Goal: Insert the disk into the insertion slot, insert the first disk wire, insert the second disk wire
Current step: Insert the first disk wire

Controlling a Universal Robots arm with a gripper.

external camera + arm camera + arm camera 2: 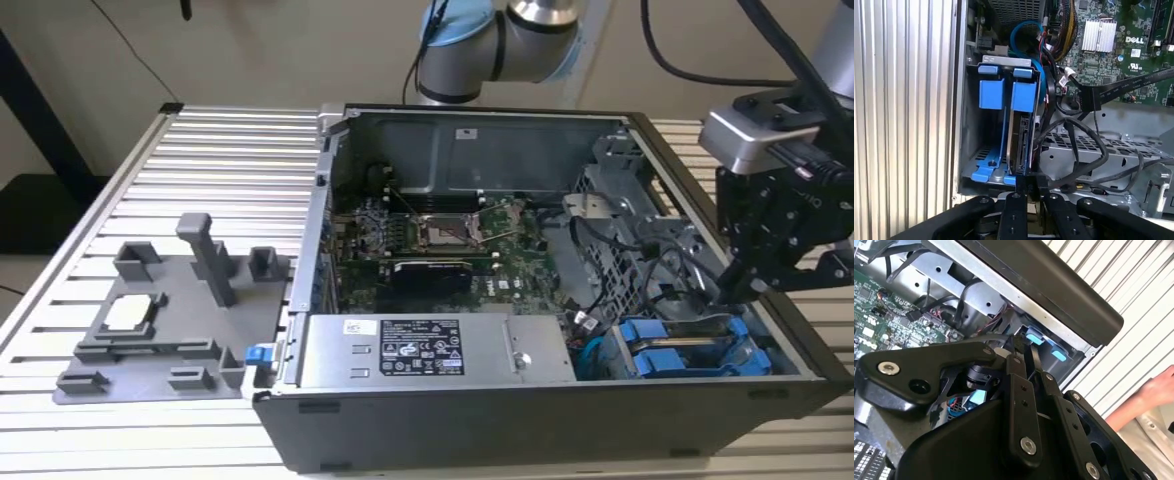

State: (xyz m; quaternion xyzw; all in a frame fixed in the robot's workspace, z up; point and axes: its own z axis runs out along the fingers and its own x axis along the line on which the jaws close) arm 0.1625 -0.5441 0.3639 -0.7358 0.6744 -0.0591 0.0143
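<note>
Grip: the gripper (1030, 191) was narrow, its fingers (1014, 205) drawn close on what looked like the black plug of a wire (1030, 181); since the plug covered the pads, the hold was a judgement.
Position: the gripper (745, 292) was at about the level of the case's upper rim, at its near corner on the exterior view's right, which put it at the mouth of the slot (968, 130).
Bay: the disk (1019, 142) stood on edge inside the slot, framed in blue, with a second blue carrier (991, 95) just beside it.
Axis: the disk's long axis ran straight away from the gripper into the slot, and its near short end faced the fingers.
Contact: the plug sat at that near end, in line with the axis, either touching it or just short of it; whether it was seated could not be told.
Cabling: the wire led off from the plug toward the motherboard (441, 235), among other loose black cables (1089, 150).
Stage: the disk looked inserted and wire work was in hand; whether this was the first or second wire could not be told.
Surroundings: a power supply (420, 350) lay along the case's near edge, a grey fixture (160, 320) sat on the table (227, 150), and a person's hand (1154, 392) was beyond the case.
</note>
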